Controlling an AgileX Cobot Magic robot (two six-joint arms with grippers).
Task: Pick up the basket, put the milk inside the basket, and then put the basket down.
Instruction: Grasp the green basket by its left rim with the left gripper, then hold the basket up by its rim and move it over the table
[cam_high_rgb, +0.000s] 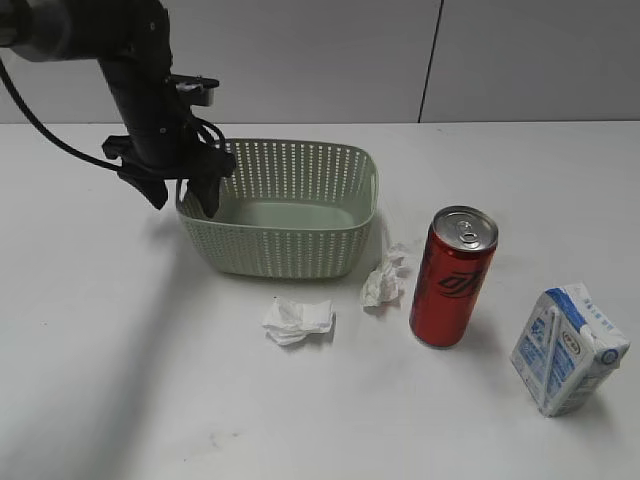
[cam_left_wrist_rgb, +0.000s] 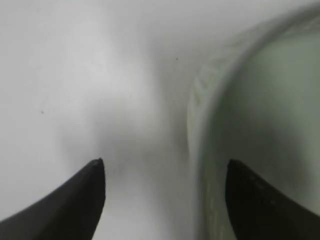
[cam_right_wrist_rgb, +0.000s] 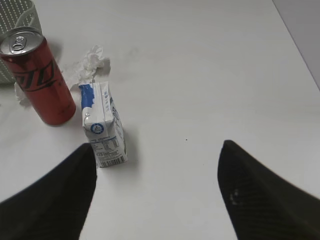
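The sage-green basket (cam_high_rgb: 300, 215) stands on the white table at centre back. My left gripper (cam_high_rgb: 185, 195) is open and straddles the basket's left wall, one finger outside and one inside. In the left wrist view the blurred wall (cam_left_wrist_rgb: 205, 150) runs between my left gripper's fingers (cam_left_wrist_rgb: 165, 170). The milk (cam_high_rgb: 567, 348), a white-and-blue carton, stands at the front right. It also shows in the right wrist view (cam_right_wrist_rgb: 103, 125). My right gripper (cam_right_wrist_rgb: 157, 155) is open and empty above the table, beside the milk, and is outside the exterior view.
A tall red soda can (cam_high_rgb: 452, 277) stands between the basket and the milk. Two crumpled white tissues (cam_high_rgb: 298, 319) (cam_high_rgb: 385, 277) lie in front of the basket. A grey wall stands behind the table.
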